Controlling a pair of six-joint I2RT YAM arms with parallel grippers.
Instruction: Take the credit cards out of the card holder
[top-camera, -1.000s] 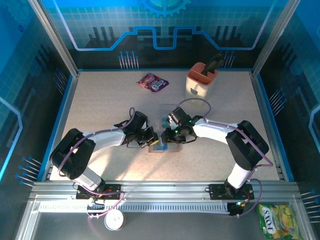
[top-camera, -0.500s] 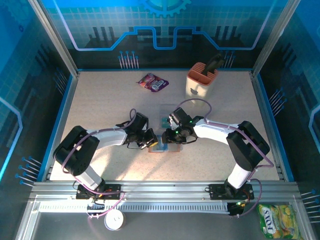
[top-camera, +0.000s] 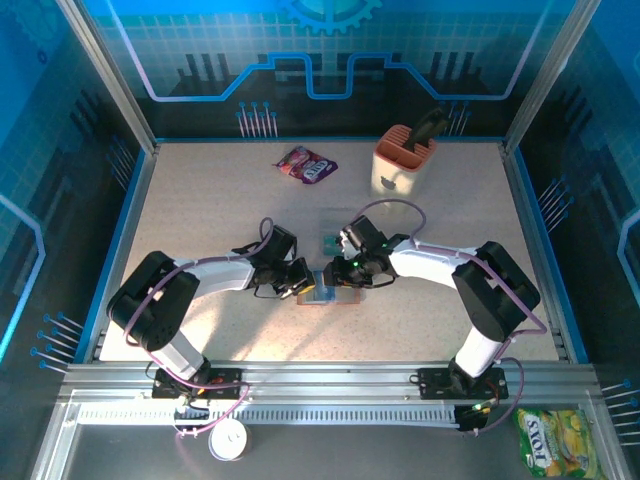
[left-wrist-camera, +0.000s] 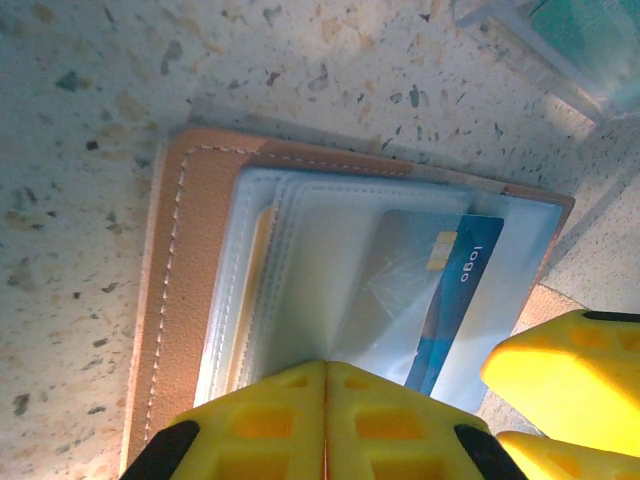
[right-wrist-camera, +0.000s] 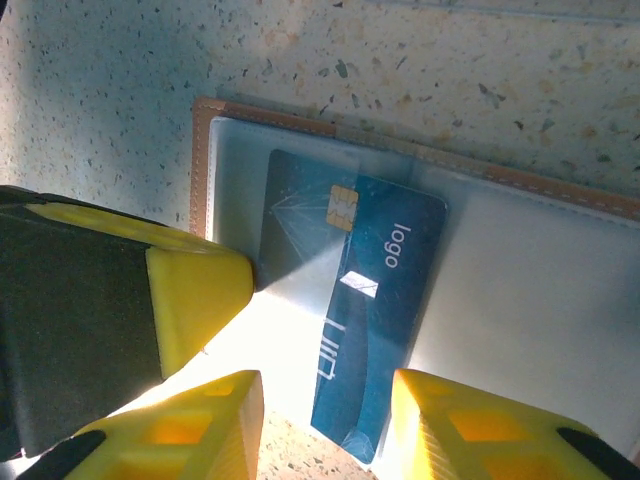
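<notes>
The card holder (top-camera: 324, 298) lies open on the table between both arms, tan leather (left-wrist-camera: 190, 300) with clear inner pockets. A teal-blue credit card (right-wrist-camera: 375, 300) marked "logo" sticks partway out of a pocket (left-wrist-camera: 455, 290). My right gripper (right-wrist-camera: 325, 425) is open, its yellow fingers (right-wrist-camera: 210, 420) straddling the card's free end with a gap on the left side. My left gripper (left-wrist-camera: 325, 370) is shut, its joined tips pressing on the pocket edge beside the card. A clear plastic case with teal contents (top-camera: 330, 243) lies on the table just behind the holder.
A peach tool caddy (top-camera: 405, 158) stands at the back right and a purple snack packet (top-camera: 306, 166) lies at the back centre. A clear sleeve with teal contents (left-wrist-camera: 570, 40) lies just beyond the holder. The two grippers sit very close together (top-camera: 322, 278).
The left arm's elbow has swung slightly to the right. Both grippers stay at the card holder and the card has not visibly moved.
</notes>
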